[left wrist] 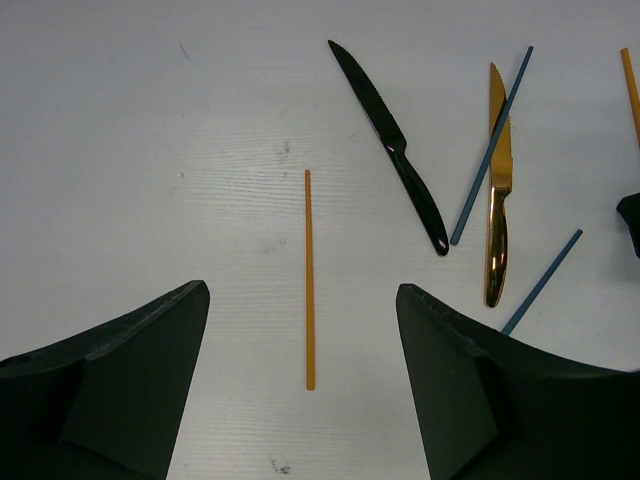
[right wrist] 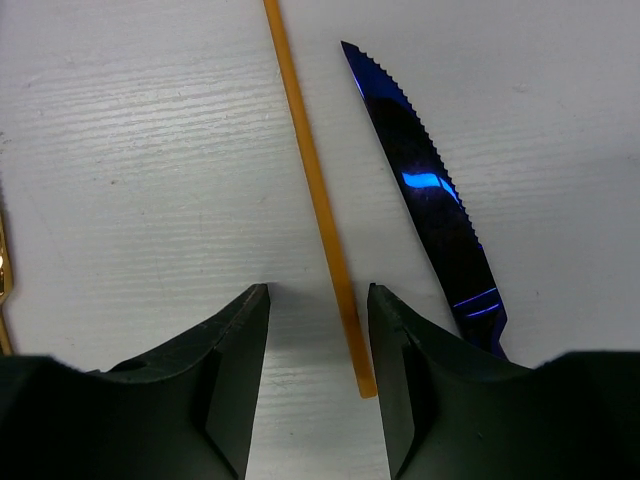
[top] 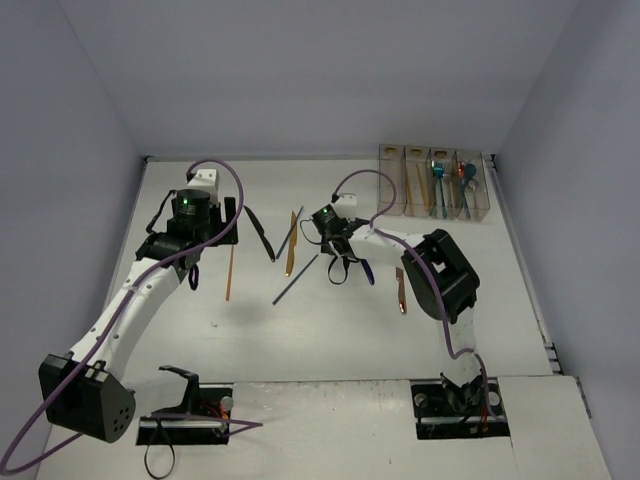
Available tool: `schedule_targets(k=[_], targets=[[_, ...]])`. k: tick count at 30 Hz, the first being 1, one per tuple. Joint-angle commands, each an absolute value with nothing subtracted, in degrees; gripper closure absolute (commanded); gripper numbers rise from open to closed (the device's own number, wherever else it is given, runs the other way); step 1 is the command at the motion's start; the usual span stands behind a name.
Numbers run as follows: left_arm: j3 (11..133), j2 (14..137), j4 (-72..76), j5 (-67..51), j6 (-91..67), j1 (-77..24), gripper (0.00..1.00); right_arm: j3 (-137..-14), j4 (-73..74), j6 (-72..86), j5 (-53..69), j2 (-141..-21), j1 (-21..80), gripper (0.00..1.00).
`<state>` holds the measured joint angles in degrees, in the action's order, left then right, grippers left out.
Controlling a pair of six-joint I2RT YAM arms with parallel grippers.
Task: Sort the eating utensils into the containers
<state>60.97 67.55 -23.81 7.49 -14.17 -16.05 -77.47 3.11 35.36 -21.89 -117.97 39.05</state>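
The right gripper [right wrist: 318, 292] is held open astride an orange chopstick [right wrist: 315, 190], a blue knife [right wrist: 430, 190] at its 3 o'clock. The left gripper [left wrist: 302, 288] is spread open over a second chopstick [left wrist: 308, 270]. The bins [top: 433, 185] are set at 1 o'clock on the table [top: 250, 335].

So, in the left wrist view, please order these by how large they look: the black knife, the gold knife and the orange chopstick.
1. Black knife and gold knife: they look about alike, so I do not rank them.
2. Orange chopstick: slightly shorter, much thinner.

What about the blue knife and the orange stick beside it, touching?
Apart. The right wrist view shows bare table between the orange chopstick and the blue knife.
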Motion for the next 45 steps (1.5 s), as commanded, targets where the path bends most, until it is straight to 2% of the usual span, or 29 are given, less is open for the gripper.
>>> schedule_targets(k=[1,3,9,10,17,26,33,40,45], targets=[[62.73,66.68,-21.71,7.08,-14.85,-15.64,0.27,-78.1,3.25,36.32,-23.84,-118.32,39.46,0.67],[62.75,66.71,-21.71,7.03,-14.85,-15.64,0.27,-77.52,3.25,36.04,-23.91,-118.3,39.38,0.72],[62.75,67.05,-21.71,7.03,-14.85,-15.64,0.27,-78.22,3.17,32.68,-23.83,-118.16,38.88,0.99],[62.75,66.99,-21.71,7.03,-14.85,-15.64,0.27,-78.74,3.09,30.89,-23.89,-117.84,38.78,1.0],[62.75,67.12,-21.71,7.01,-14.77,-15.64,0.27,-83.36,2.33,15.39,-20.46,-111.54,36.73,1.0],[62.9,67.24,-21.8,6.94,-14.77,-15.64,0.27,-86.63,1.76,2.96,-10.76,-103.81,20.73,1.0],[62.84,67.63,-21.81,6.71,-14.52,-15.64,0.27,-95.63,1.65,-0.54,-4.23,-112.44,11.04,1.0],[63.08,69.0,-21.56,4.37,-13.61,-15.64,0.27,-102.8,1.46,-0.33,-2.12,-123.25,6.8,1.0],[63.39,69.78,-21.48,2.72,-13.04,-15.7,0.27,-104.58,1.26,0.0,-3.0,-125.87,5.18,0.98]])
